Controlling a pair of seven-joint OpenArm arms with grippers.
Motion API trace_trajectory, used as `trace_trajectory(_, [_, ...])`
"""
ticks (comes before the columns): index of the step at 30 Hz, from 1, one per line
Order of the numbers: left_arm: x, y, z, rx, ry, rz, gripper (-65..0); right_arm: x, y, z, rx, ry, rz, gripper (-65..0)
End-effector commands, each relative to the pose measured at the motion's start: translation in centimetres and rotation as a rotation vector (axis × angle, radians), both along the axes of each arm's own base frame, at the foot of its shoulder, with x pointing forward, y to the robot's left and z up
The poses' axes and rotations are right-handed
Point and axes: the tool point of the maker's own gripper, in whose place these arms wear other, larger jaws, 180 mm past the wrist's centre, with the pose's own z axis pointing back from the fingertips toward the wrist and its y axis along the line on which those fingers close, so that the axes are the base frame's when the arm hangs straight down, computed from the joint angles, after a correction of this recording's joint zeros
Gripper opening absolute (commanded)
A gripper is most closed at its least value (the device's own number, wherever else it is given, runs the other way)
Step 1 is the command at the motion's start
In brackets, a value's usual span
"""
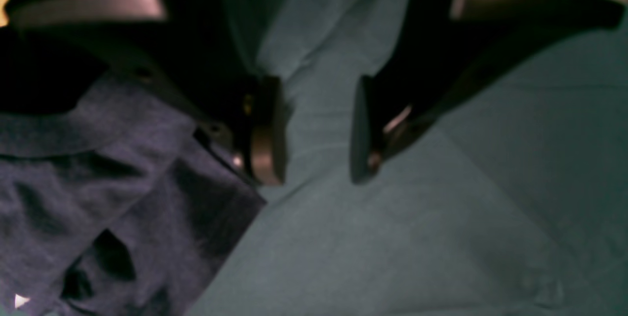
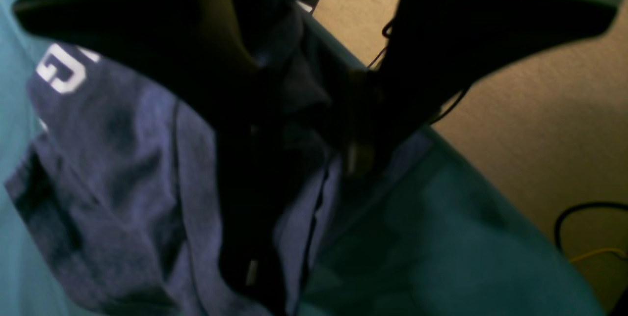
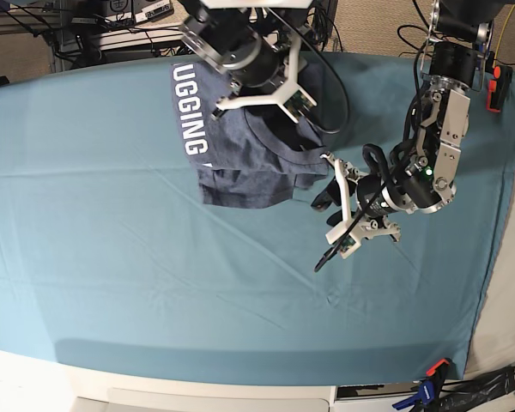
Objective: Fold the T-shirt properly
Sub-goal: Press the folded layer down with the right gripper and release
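Broadly, left gripper (image 1: pixel 319 129) gapes over bare teal cloth (image 3: pixel 154 292) beside T-shirt (image 3: pixel 240 163); right gripper's (image 3: pixel 279 81) jaws unreadable.

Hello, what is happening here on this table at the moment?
A two-armed robot is folding a blue-grey T-shirt on a table under a teal cloth. The shirt lies bunched near the far edge, its white lettering facing up. The right gripper sits over the shirt's far side, with fabric between its fingers. The left gripper is open just beside the shirt's edge, with only teal cloth between its fingers. No neat fold yet.
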Motion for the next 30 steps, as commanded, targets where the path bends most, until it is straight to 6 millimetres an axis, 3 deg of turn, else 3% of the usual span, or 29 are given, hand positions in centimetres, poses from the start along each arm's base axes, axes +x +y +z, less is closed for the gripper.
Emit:
trace_trajectory(1, [0.8,-0.2,1.5,-0.023,-0.047,-0.003,-40.9,0.1,0.2,0.9,0.028,-0.026,0.0,-43.3])
trace_trajectory(21, [0.8,-0.2,1.5,-0.024,-0.048,-0.003,-40.9,1.1,-0.4,1.4,0.004,-0.092,-0.013,-43.4])
trace_trajectory(30, [0.8,-0.2,1.5,-0.024,-0.048,-0.003,-40.9,1.9,-1.5,-0.3,-0.031,-0.061,-0.048,-43.4])
